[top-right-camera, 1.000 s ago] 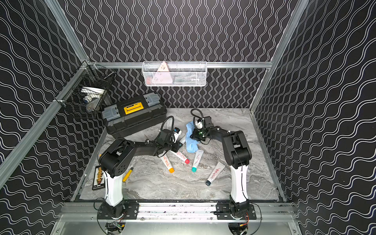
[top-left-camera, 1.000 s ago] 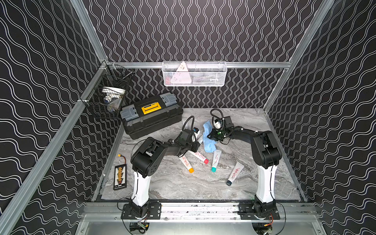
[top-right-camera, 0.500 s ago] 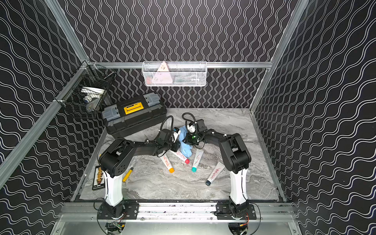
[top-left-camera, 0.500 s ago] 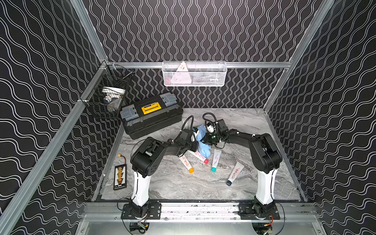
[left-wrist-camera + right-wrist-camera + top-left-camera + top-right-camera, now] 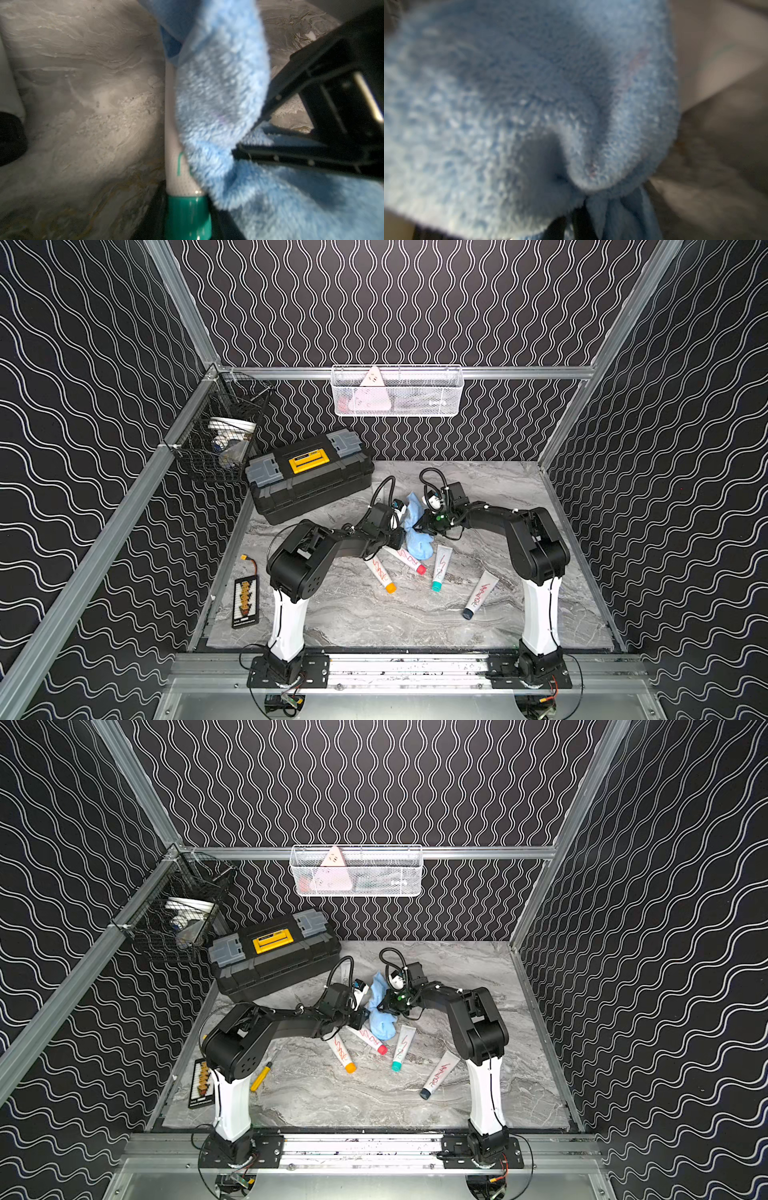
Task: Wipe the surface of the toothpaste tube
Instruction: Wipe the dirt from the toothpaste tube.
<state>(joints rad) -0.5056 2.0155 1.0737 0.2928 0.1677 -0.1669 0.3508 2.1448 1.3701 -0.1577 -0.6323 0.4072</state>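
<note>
The left fingers point(image 5: 153, 224) clamp the toothpaste tube point(image 5: 173, 124) at its green cap point(image 5: 188, 216); the right fingers point(image 5: 301, 160), pinching the blue cloth point(image 5: 220, 93), should drag it firmly along the tube's full length.

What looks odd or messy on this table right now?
Marker scribbles cover the orange-capped tube, red-capped tube, teal-capped tube and dark-capped tube, which lie scattered at different angles. The blue cloth shows faint pinkish smears in the right wrist view.
</note>
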